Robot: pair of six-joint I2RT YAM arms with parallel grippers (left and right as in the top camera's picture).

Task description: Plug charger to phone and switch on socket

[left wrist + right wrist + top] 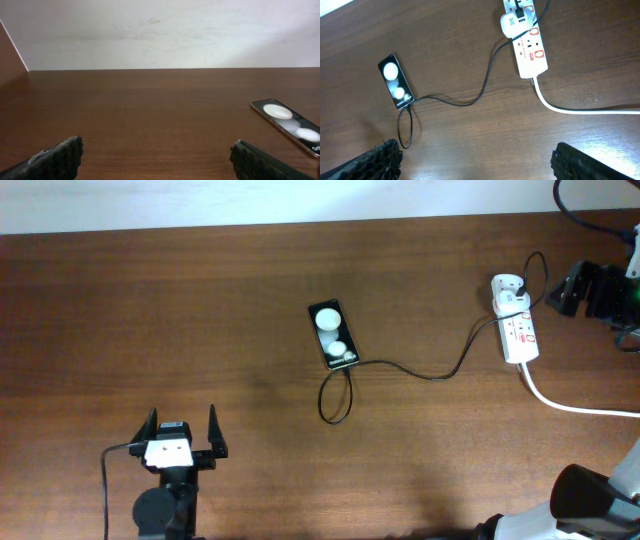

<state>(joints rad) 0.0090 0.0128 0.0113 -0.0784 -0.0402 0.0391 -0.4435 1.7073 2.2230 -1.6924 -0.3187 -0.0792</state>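
Charger runs from socket to phone; left hand and right hand spread.

A visible grain and a soft, low sheen are shown by the dark brown wooden worktop. A glossy, glass-like screen is seen on the small black rectangular phone. The white elongated socket strip and thick white cord look like smooth plastic; the thin black charger cable looks matt. Rough black pads are borne by the left hand.

open table left of phone, charger strung across between phone and socket
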